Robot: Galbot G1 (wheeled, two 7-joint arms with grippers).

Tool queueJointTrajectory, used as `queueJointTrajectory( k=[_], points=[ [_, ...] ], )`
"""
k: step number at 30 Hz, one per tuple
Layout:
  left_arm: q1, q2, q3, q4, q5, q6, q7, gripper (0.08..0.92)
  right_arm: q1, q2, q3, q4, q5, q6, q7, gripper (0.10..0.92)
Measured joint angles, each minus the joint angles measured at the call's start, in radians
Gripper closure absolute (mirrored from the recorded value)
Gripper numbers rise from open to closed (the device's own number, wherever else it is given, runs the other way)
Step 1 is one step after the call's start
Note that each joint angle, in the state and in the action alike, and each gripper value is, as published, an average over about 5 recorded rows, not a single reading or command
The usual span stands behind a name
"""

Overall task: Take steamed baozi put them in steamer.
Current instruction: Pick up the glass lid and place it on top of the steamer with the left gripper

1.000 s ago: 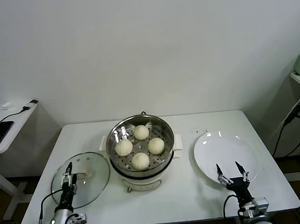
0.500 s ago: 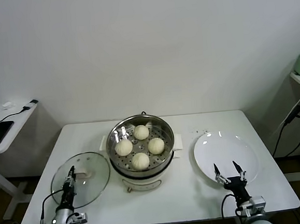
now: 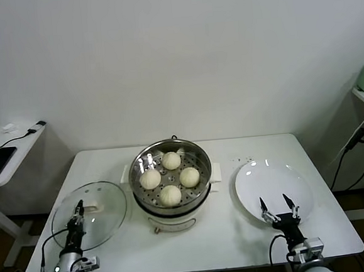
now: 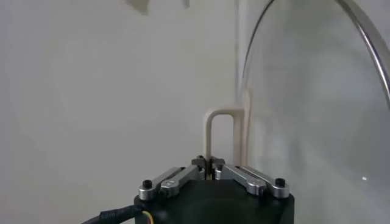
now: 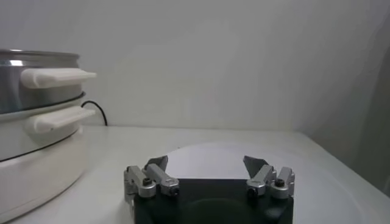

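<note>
Start with the table, which carries everything. At its middle stands the steamer, a shiny steel pot on a white base with white side handles; judge it heavy and rigid, and treat it as a fixed target, not as something to lift. To its right lies the white plate, bare. To its left lies the glass lid, which is hard, smooth and likely slippery and breakable; take it only by its pale loop handle, never by the rim.

All four buns already sit on the perforated tray inside the steamer, well spaced and none touching. Judge them light, soft and easily dented, with a smooth skin that may stick to metal. If you must move one, close on its widest part from two opposite sides, with light force (a hard squeeze would leave marks).

The left gripper is low at the near left edge of the table, over the lid. Its jaws are clenched around the outer bar of the lid's loop handle, as the left wrist view shows.

The right gripper hovers at the near edge of the plate with its jaws spread wide and nothing between them.
</note>
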Motion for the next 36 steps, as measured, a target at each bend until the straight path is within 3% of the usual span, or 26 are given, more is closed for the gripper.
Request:
queueJointTrajectory(
  k=[9,18,27,36],
  points=[
    [0.086,0.088,-0.058,-0.208,-0.142,0.032,0.117,0.867,-0.016,0.007,0.018,0.024,-0.030,-0.022,0.016,0.203],
    [0.101,0.149,-0.082,-0.448,-0.266,0.159,0.287,0.867,-0.029,0.014,0.031,0.035,-0.063,-0.029,0.022,0.203],
    [0.045,0.135,0.034,-0.634,-0.199,0.321,0.423,0.867,-0.031,0.028,0.044,0.029,-0.096,-0.016,0.020,0.203],
    [-0.070,0.064,0.272,-0.685,-0.043,0.499,0.527,0.867,-0.035,0.036,0.051,0.013,-0.122,0.002,0.014,0.203]
  ],
)
